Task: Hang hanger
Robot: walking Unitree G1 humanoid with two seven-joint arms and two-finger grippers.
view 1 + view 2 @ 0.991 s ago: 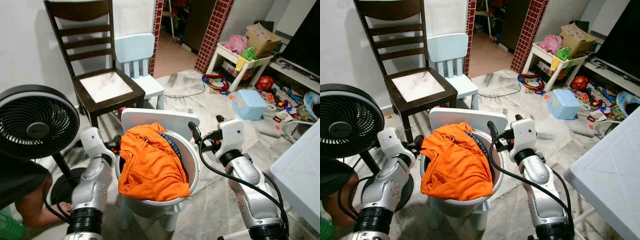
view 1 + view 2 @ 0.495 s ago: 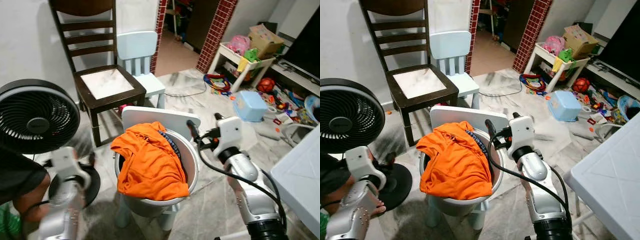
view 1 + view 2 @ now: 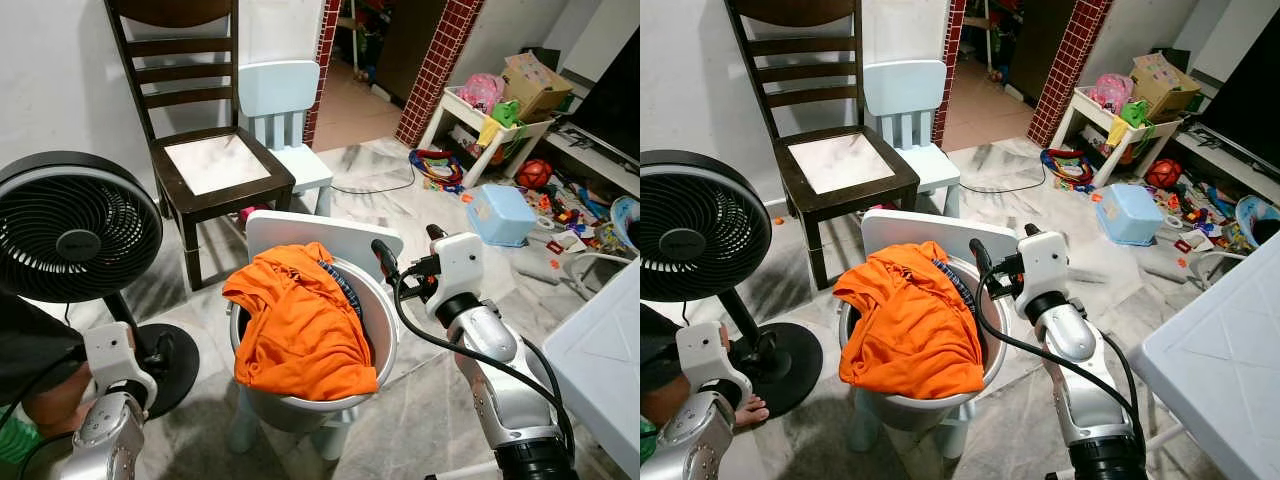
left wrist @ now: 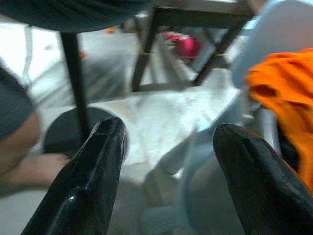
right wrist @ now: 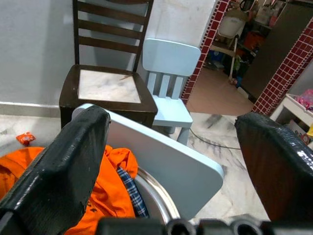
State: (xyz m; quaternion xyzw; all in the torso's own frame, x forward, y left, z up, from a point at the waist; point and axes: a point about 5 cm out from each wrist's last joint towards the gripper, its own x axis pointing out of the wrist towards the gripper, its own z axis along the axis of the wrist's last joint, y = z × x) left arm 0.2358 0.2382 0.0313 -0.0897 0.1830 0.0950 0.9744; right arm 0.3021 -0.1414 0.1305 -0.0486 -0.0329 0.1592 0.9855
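Retreat of left gripper (image 4: 168,132) from basket (image 3: 385,330) side, now low near fan (image 3: 75,230) base; jaws wide, nothing between them, orange shirt (image 4: 279,93) off beyond one finger. Same hover for right gripper (image 5: 171,122) at basket rim, jaws spread wide and empty, shirt and white chair back (image 5: 161,156) just ahead of them. Cannot tell where hanger is, maybe under clothes. Probably no grasp started; hanging not yet begun.

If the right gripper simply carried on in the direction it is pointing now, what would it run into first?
Probably the white chair back behind the laundry bucket. The right gripper, fingers open, points across the bucket's rim, above the orange garment. Depth is unclear; if it passed higher, the dark wooden chair comes next.
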